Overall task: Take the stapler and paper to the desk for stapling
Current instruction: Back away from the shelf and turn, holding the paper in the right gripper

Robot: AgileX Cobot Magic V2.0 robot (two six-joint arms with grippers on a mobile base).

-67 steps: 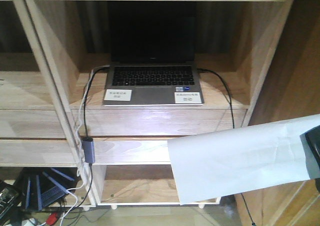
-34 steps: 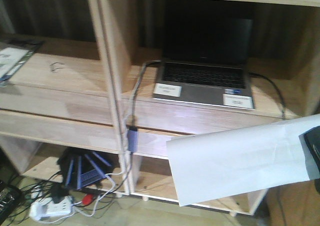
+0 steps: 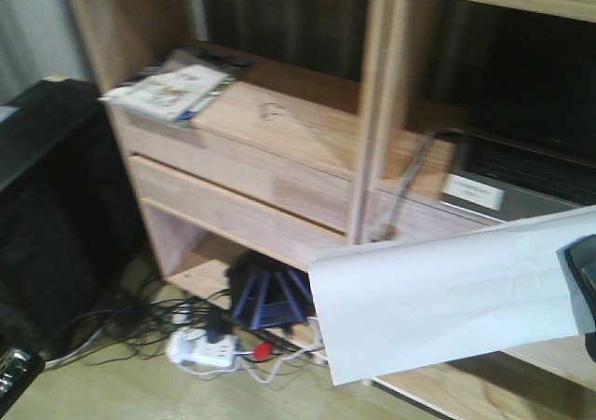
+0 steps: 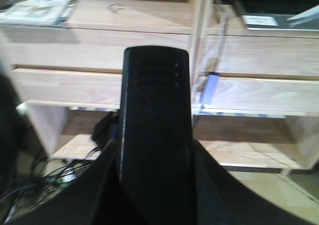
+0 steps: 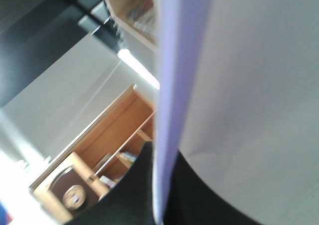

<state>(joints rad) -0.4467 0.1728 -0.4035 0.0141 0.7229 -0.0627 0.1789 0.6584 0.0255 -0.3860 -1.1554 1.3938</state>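
The paper (image 3: 447, 294), a large white sheet with faint creases, hangs out flat in the front view, pinched at its right end by my right gripper (image 3: 584, 290). The right wrist view looks along the paper's edge (image 5: 164, 110), clamped between the dark jaws of my right gripper (image 5: 162, 185). In the left wrist view my left gripper (image 4: 155, 160) is shut on the stapler (image 4: 155, 115), a long black body with ribbed grooves near its tip that sticks out forward between the fingers. The desk is out of view.
A light-wood shelf unit (image 3: 372, 113) fills the front view. It holds magazines (image 3: 172, 89) at upper left and a laptop (image 3: 531, 169) at right. A black-and-blue device (image 3: 270, 299) sits in the bottom compartment; a white power strip (image 3: 205, 350) and tangled cables lie on the floor. Something large and black (image 3: 47, 196) stands at left.
The whole view has swung left: the laptop and shelf post slid to the right of the frame, and magazines and a black bulk came in. The paper and both grips look unchanged.
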